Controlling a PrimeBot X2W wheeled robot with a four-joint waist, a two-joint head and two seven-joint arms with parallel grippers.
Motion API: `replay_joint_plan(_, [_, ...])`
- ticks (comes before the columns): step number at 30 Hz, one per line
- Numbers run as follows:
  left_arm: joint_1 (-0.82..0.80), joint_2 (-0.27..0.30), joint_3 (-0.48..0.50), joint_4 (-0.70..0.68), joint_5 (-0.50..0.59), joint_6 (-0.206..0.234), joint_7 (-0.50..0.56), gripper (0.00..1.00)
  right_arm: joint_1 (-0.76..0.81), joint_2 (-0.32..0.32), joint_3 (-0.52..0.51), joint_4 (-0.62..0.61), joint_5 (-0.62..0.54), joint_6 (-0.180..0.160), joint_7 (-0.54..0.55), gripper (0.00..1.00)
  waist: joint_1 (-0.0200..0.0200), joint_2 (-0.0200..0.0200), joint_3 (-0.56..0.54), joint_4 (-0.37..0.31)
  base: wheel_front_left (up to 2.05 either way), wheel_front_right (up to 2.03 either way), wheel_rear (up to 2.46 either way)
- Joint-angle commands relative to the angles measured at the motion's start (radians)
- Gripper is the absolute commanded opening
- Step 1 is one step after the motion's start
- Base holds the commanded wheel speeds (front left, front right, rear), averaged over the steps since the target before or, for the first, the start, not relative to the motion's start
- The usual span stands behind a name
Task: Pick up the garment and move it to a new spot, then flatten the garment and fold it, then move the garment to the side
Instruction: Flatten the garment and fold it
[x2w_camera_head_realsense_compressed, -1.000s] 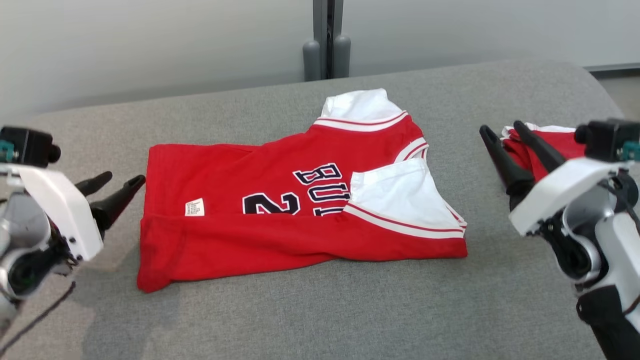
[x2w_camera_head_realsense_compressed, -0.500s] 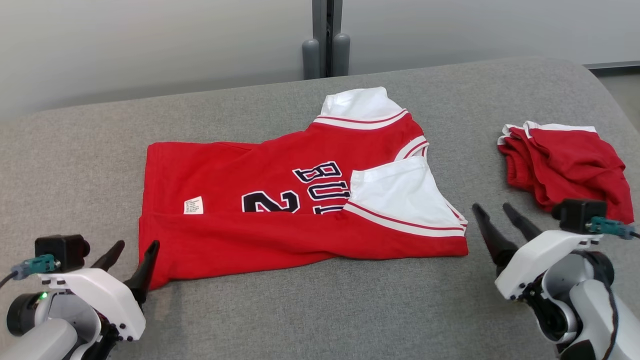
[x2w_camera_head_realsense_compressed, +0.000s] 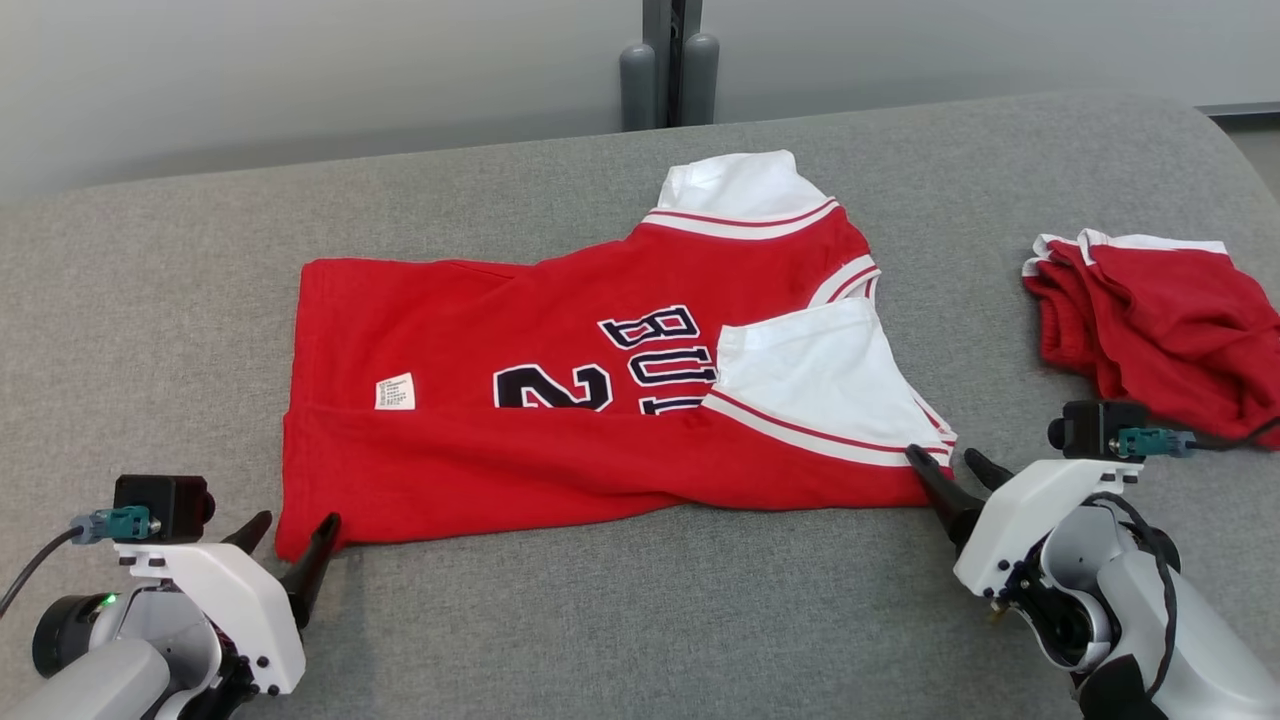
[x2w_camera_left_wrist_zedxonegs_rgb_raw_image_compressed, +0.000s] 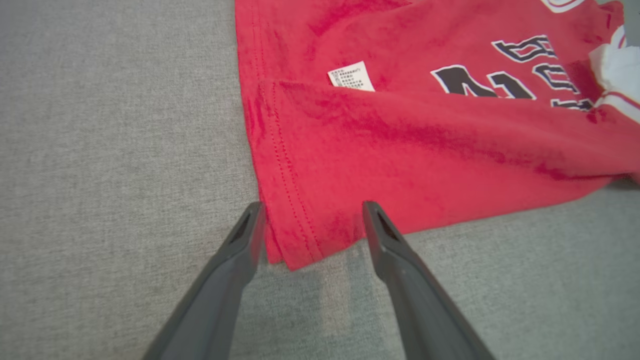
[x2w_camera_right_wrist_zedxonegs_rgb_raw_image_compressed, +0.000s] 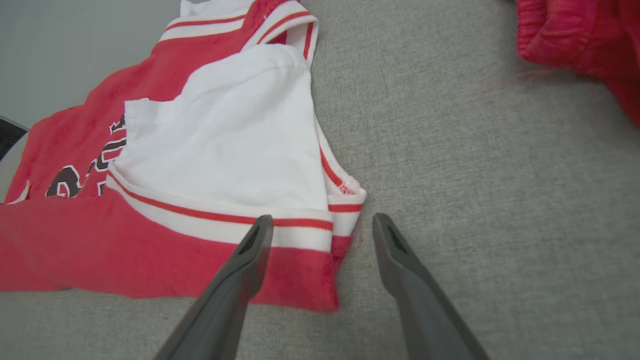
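Note:
The garment (x2w_camera_head_realsense_compressed: 560, 420) is a red jersey with white sleeves and dark lettering. It lies spread on the grey padded surface (x2w_camera_head_realsense_compressed: 640, 620), its near long edge folded over. My left gripper (x2w_camera_head_realsense_compressed: 297, 528) is open at its near left corner. In the left wrist view that hem corner of the garment (x2w_camera_left_wrist_zedxonegs_rgb_raw_image_compressed: 400, 150) lies between the fingers of the left gripper (x2w_camera_left_wrist_zedxonegs_rgb_raw_image_compressed: 312, 210). My right gripper (x2w_camera_head_realsense_compressed: 945, 462) is open at the near right corner. In the right wrist view the striped sleeve corner of the garment (x2w_camera_right_wrist_zedxonegs_rgb_raw_image_compressed: 100, 250) sits between the right gripper (x2w_camera_right_wrist_zedxonegs_rgb_raw_image_compressed: 322, 220) fingers.
A second red garment (x2w_camera_head_realsense_compressed: 1160, 320) lies crumpled at the right of the surface, and shows again as red cloth (x2w_camera_right_wrist_zedxonegs_rgb_raw_image_compressed: 575, 40) at the top right of the right wrist view. A grey post (x2w_camera_head_realsense_compressed: 670, 60) stands against the wall behind. The surface curves down at its far edge.
Both grippers have dropped toward me and moved inward to the garment's near corners. The head view has shifted slightly. The garment lies as before.

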Motion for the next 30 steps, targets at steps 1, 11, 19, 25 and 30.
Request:
replay_joint_plan(1, [-0.02, 0.0, 0.001, 0.008, 0.001, -0.002, 0.007, 1.0, -0.013, -0.001, 0.002, 0.011, 0.01, 0.0, 0.004, 1.0, 0.0, 0.0, 0.004, 0.002, 0.0, 0.0, 0.0])
replay_joint_plan(11, [-0.039, -0.015, -0.029, 0.04, -0.003, -0.032, 0.074, 1.0, -0.052, 0.04, 0.036, 0.094, 0.048, 0.0, 0.018, 1.0, 0.0, 0.0, 0.023, 0.01, 0.0, 0.0, 0.0])
replay_joint_plan(19, [-0.057, -0.04, -0.034, 0.112, -0.004, -0.04, 0.087, 1.0, -0.071, 0.048, 0.077, 0.128, 0.082, 0.0, 0.016, 0.42, 0.0, 0.0, 0.028, 0.013, 0.0, 0.0, 0.0])
replay_joint_plan(25, [-0.053, -0.064, -0.039, 0.143, -0.014, -0.083, 0.08, 0.0, -0.074, 0.041, 0.105, 0.135, 0.113, 0.0, 0.001, 0.0, 0.0, 0.0, 0.015, 0.011, 0.0, 0.0, 0.0])
replay_joint_plan(30, [-0.051, -0.064, -0.043, 0.155, -0.011, -0.094, 0.078, 0.0, -0.073, 0.026, 0.118, 0.132, 0.137, 0.0, -0.01, 0.0, 0.0, 0.0, -0.006, 0.01, 0.0, 0.0, 0.0])
